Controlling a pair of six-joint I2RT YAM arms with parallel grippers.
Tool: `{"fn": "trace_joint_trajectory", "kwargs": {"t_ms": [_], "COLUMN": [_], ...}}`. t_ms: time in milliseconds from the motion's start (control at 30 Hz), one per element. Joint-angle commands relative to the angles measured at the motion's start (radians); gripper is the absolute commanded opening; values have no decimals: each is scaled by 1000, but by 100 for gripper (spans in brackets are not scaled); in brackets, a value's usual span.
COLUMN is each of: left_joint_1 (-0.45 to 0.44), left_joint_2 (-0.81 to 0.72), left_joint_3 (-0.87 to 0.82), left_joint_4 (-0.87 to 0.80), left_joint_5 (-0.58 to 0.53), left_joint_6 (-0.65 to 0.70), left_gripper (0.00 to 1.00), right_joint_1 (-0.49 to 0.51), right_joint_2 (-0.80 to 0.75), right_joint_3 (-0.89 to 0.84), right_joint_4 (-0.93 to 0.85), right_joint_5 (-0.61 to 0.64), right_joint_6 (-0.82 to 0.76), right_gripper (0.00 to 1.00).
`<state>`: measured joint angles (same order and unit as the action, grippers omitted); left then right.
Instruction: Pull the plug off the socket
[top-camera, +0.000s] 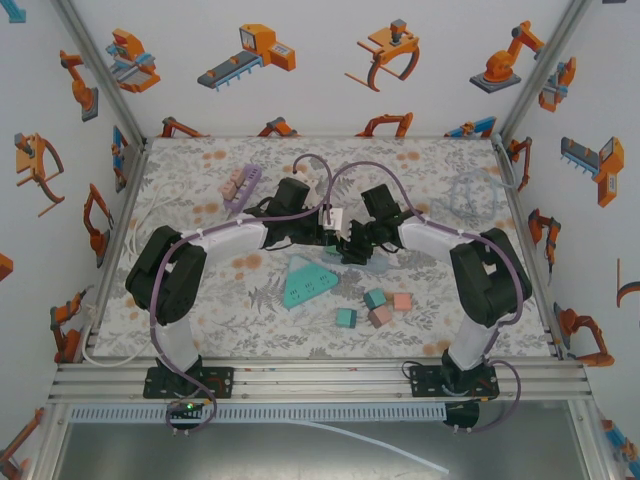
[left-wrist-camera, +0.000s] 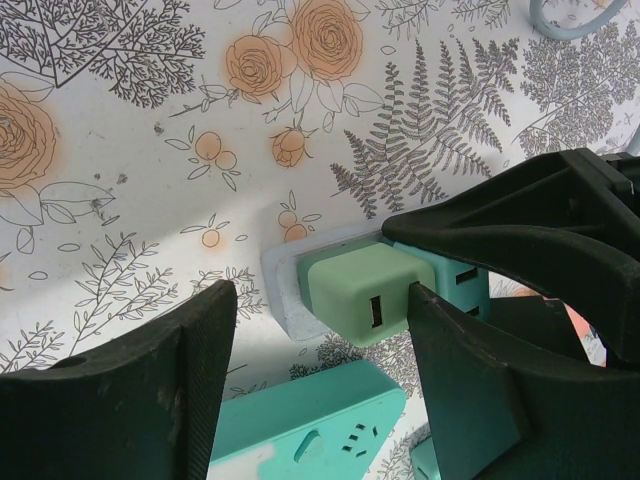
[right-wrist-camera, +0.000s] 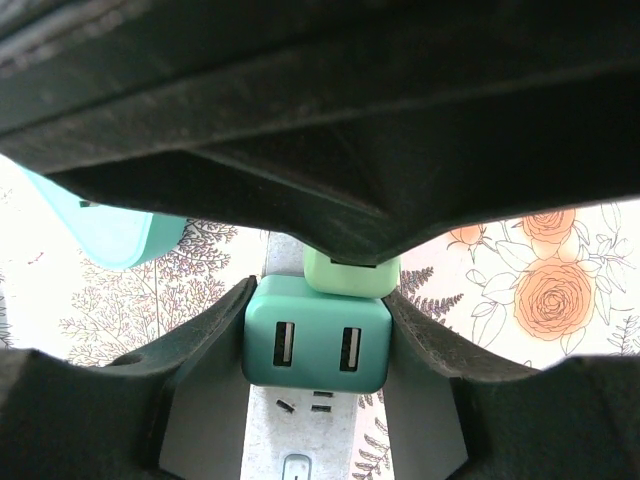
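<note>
This is a robotics lab test cell. A left arm (top-camera: 170, 275) and a right arm (top-camera: 487, 280) are bolted to an aluminium rail (top-camera: 320, 378) at the near edge of a table under a floral-print cloth (top-camera: 200, 320). Aluminium frame posts (top-camera: 100, 70) hold white walls (top-camera: 320, 105) printed with orange robot pictures (top-camera: 250, 55). Purple cables (top-camera: 310, 158) loop over the arms, and coloured blocks (top-camera: 378, 316) lie on the cloth.

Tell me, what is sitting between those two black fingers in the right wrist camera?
A teal plug with two USB slots, seated on the white power strip; both fingers press its sides. The right wrist view shows it.
</note>
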<state>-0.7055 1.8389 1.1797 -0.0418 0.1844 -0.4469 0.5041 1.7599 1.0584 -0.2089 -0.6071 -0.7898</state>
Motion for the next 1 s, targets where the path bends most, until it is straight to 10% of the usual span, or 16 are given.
{"fn": "trace_joint_trajectory", "kwargs": {"t_ms": [0, 467, 967], "left_joint_1": [-9, -10, -9], "left_joint_2": [106, 100, 104], "left_joint_3": [-80, -85, -73], "left_joint_4": [-294, -303, -313], "left_joint_5": [-80, -90, -99], "left_joint_6": [93, 93, 98], "left_gripper": [64, 64, 64], "right_joint_1": [-3, -3, -51], "right_joint_2": [-3, -78, -223], "right_joint_3": [43, 51, -65], "right_joint_4": [6, 69, 272], "right_joint_5": [-66, -48, -158], "right_joint_6": [47, 187, 293], "right_gripper": [25, 1, 0]}}
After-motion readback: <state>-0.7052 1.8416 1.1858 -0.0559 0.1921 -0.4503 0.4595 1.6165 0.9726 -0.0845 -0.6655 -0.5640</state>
